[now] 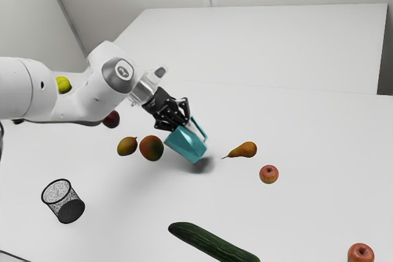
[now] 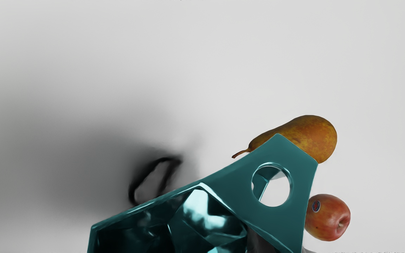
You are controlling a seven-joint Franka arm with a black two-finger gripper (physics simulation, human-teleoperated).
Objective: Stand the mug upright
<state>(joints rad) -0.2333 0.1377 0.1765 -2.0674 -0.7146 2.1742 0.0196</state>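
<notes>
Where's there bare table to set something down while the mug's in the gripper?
Two good patches of table: from the pear and apples toward the exterior view's right, and between the mesh cup and cucumber. Around the gripper and tilted mug it's crowded: mangoes one side, pear the other.

On the exterior view's left, passage beside the mug (image 1: 186, 144) is obstructed by a mango (image 1: 151, 148); on its right, by the pear (image 1: 245, 150) and an apple (image 1: 269, 174). Open bench (image 1: 295, 118) is offered beyond the pear and between mug and cucumber (image 1: 209, 242).
</notes>
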